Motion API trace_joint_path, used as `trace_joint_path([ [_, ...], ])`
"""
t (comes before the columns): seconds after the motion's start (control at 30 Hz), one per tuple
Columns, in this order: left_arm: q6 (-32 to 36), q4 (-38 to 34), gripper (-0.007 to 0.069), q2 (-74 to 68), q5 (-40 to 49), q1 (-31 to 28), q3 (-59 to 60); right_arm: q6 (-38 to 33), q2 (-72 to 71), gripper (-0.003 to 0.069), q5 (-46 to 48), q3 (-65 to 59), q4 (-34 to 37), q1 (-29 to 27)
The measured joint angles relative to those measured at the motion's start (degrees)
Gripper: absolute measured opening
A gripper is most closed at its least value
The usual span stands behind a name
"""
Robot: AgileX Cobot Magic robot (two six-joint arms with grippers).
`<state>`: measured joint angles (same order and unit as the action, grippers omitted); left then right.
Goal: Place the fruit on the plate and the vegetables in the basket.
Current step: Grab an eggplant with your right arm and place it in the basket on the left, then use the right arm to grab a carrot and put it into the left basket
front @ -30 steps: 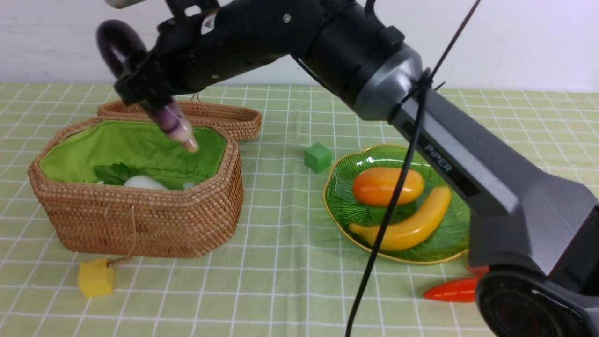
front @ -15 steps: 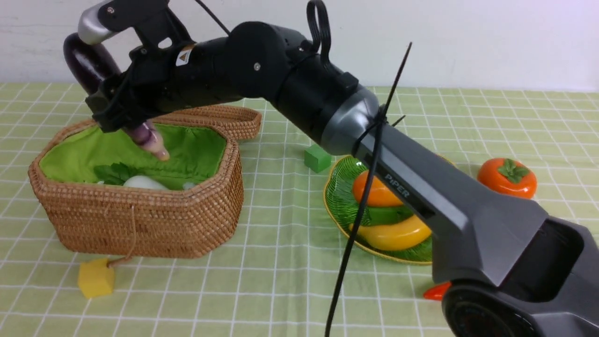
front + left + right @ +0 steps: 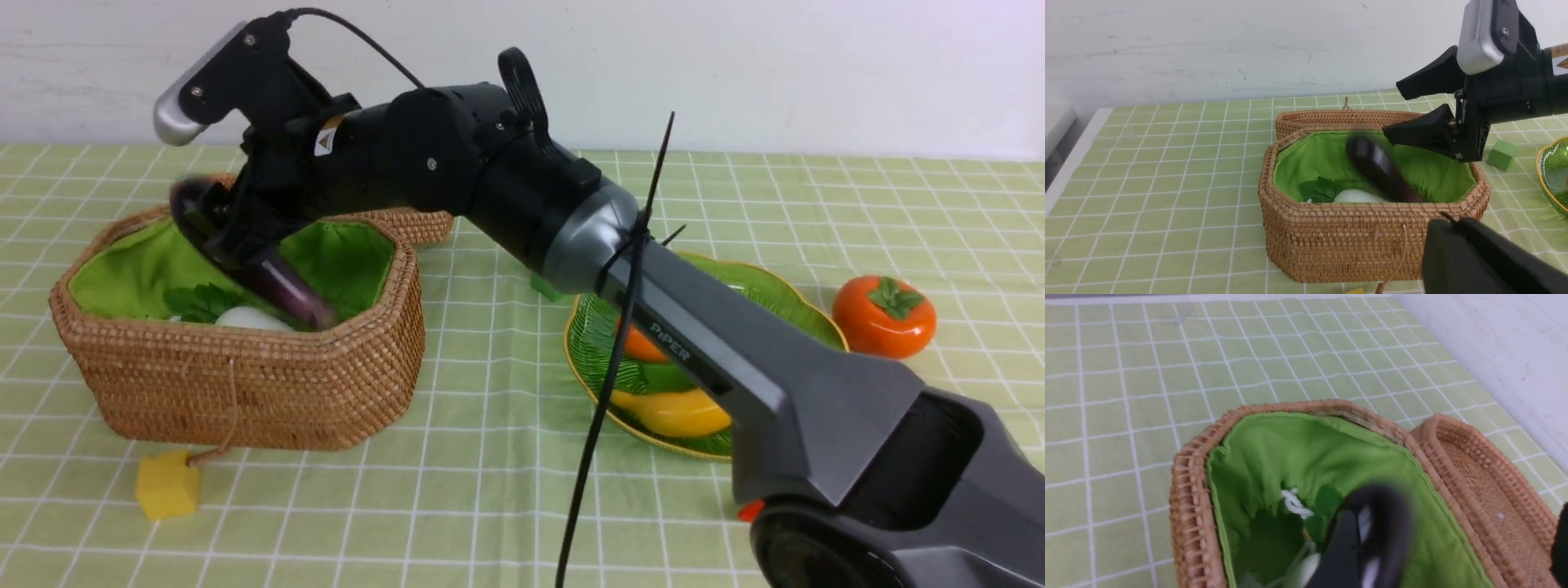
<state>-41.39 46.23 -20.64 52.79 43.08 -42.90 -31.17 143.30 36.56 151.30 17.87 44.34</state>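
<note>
My right gripper (image 3: pixel 216 224) hangs over the wicker basket (image 3: pixel 245 384), its jaws open wide. The dark purple eggplant (image 3: pixel 282 286) is a blur just under the fingers, free of them and tilted down into the green lining. In the left wrist view the eggplant (image 3: pixel 1378 167) lies below the right gripper (image 3: pixel 1394 110), above the white radish (image 3: pixel 1359 197). The plate (image 3: pixel 784 286) holds the mango (image 3: pixel 641 347) and the banana (image 3: pixel 673 412), both partly behind my arm. The persimmon (image 3: pixel 884 316) sits on the cloth to the right of the plate. A red tip of the carrot (image 3: pixel 744 510) shows near my arm's base. My left gripper (image 3: pixel 1447 222) is shut and holds nothing.
The basket's lid (image 3: pixel 408 220) lies behind the basket. A yellow cube (image 3: pixel 167 486) sits by the basket's front left corner, and a green cube (image 3: pixel 1502 155) stands between basket and plate. The right arm stretches across the plate.
The right gripper dropped lower over the basket and opened. The eggplant, held before, has left the fingers and is falling into the basket. The persimmon has come into view.
</note>
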Motion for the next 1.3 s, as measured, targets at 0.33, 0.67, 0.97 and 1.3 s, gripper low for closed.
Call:
trace_joint_path([
  [0.33,0.21,-4.85,-0.0002,0.0,-2.04,0.0,0.0,14.48,-9.26,0.0501,22.88,-0.05,-3.6,-0.25],
  [0.67,14.64,-25.17,-0.0002,0.0,-7.57,0.0,0.0,23.74,-16.01,-0.0001,35.95,0.25,-10.21,-0.25],
  [0.97,24.86,-36.8,-0.0002,0.0,-9.17,0.0,0.0,29.48,-33.51,-0.0019,35.72,-21.91,-18.58,-0.25],
  [1.3,39.54,-48.71,-0.0002,0.0,-9.78,0.0,0.0,40.34,-61.77,-0.0014,35.48,-65.0,-23.52,-7.61],
])
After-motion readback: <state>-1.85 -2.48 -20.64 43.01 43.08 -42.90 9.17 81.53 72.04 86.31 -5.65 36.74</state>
